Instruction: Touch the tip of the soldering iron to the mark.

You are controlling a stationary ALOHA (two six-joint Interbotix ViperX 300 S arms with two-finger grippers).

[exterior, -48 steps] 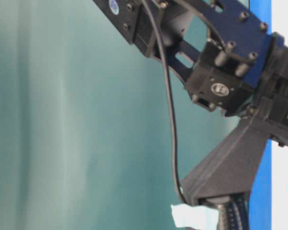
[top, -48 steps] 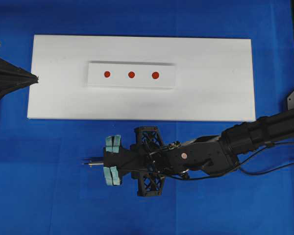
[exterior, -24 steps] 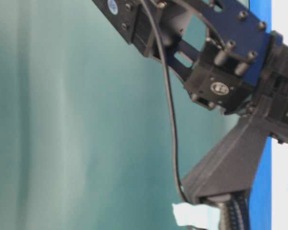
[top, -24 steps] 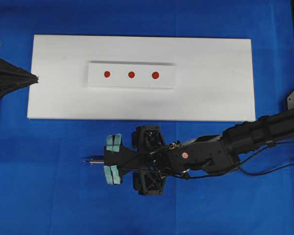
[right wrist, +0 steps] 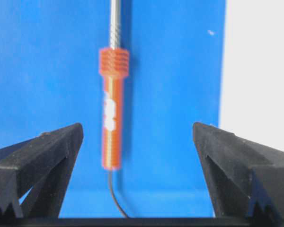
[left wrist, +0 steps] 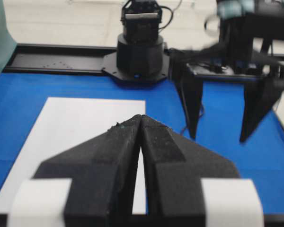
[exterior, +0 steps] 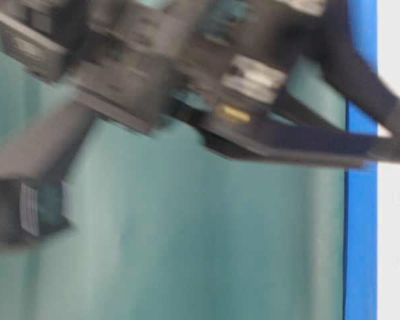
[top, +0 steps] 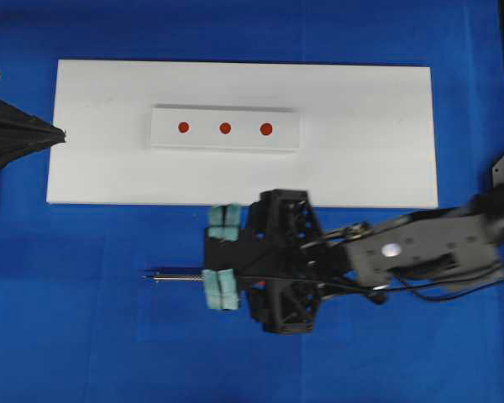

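Since a second ago the right gripper has let go of the soldering iron and drawn back from it; its jaws now stand wide apart with nothing between them. The iron, with its red-orange ribbed handle, silver shaft and black cord, lies on the blue counter, well apart from the mark on the white board. The left gripper is closed and empty at the board's left edge.
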